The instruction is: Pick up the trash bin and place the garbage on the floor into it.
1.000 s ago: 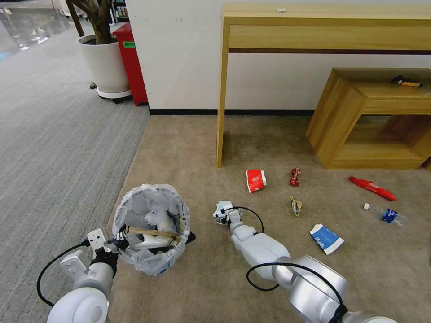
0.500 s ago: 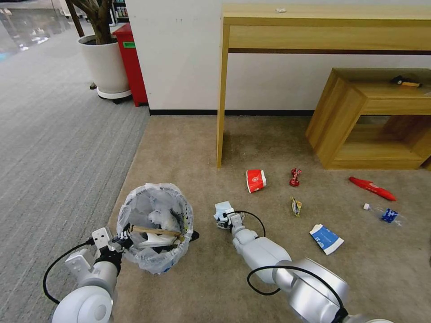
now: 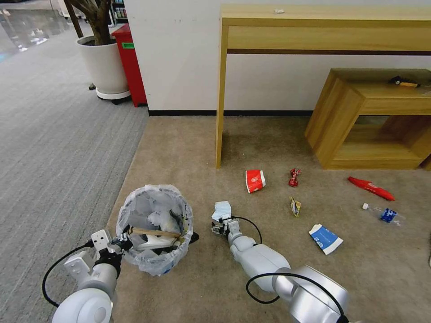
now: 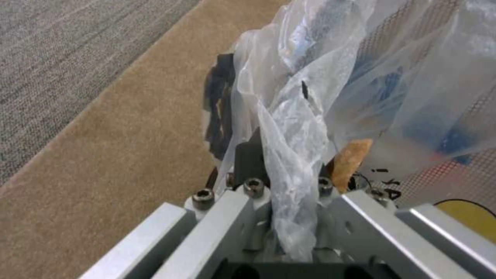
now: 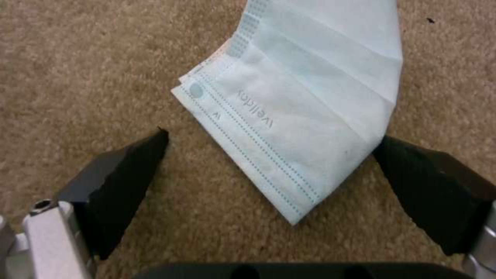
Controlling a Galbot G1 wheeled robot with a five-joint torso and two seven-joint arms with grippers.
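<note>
The trash bin point(image 3: 155, 224), black with a clear bag over its rim, holds a stick and white litter. My left gripper point(image 3: 122, 242) is shut on its near rim, and the bag point(image 4: 294, 128) is pinched between the jaws point(image 4: 289, 182). My right gripper point(image 3: 219, 227) is open low over the beige floor point(image 3: 188, 152). A pale-blue mask point(image 5: 305, 112) lies flat between its black fingertips point(image 5: 129, 166), and it shows just beyond the gripper in the head view point(image 3: 222, 209). Farther right lie a red cup point(image 3: 255, 180), red wrappers point(image 3: 371, 188), a carton point(image 3: 325, 238) and a bottle point(image 3: 386, 214).
A tall wooden desk leg point(image 3: 220, 98) stands beyond the litter. A low wooden shelf point(image 3: 372, 121) sits at the right. A white plant pot point(image 3: 103, 67) and a red bin point(image 3: 130, 63) stand at the far left wall. Grey ribbed carpet point(image 3: 58, 148) borders the beige on the left.
My right gripper has drawn back toward me, uncovering the mask, which stays on the floor. The bin shifted slightly right in my left gripper.
</note>
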